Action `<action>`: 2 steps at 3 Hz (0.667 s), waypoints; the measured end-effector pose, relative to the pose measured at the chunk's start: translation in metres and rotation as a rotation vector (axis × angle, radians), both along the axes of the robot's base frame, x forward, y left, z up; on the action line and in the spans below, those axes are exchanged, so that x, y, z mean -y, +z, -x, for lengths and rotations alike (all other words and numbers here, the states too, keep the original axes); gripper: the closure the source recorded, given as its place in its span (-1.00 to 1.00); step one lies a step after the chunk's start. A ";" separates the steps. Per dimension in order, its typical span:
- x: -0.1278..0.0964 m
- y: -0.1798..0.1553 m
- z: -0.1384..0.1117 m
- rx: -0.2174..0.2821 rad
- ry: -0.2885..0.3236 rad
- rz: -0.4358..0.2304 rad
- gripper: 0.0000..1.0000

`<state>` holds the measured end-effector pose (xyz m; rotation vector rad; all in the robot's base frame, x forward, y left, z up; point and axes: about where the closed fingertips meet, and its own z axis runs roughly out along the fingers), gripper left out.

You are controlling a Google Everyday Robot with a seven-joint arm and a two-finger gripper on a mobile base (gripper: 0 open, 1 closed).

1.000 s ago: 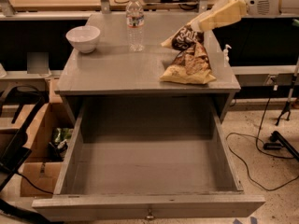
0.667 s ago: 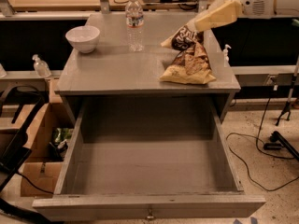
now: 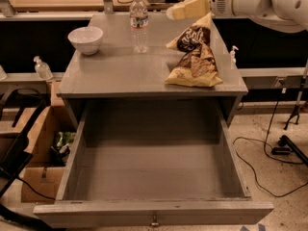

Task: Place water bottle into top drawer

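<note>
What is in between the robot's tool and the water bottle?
Nothing: in the camera view only bare cabinet top shows between the water bottle and the tool, which hangs right of it, above the chip bags.

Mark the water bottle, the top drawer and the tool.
water bottle (image 3: 139, 27): camera view, ribbed body.
top drawer (image 3: 144, 208): camera view, front rim.
tool (image 3: 180, 10): camera view, its tip, right of the water bottle.
</note>
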<state>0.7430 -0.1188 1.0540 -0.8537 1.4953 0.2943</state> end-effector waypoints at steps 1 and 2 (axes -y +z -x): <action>-0.019 -0.014 -0.042 -0.047 -0.037 -0.020 -1.00; -0.058 -0.037 -0.071 -0.099 -0.008 -0.030 -1.00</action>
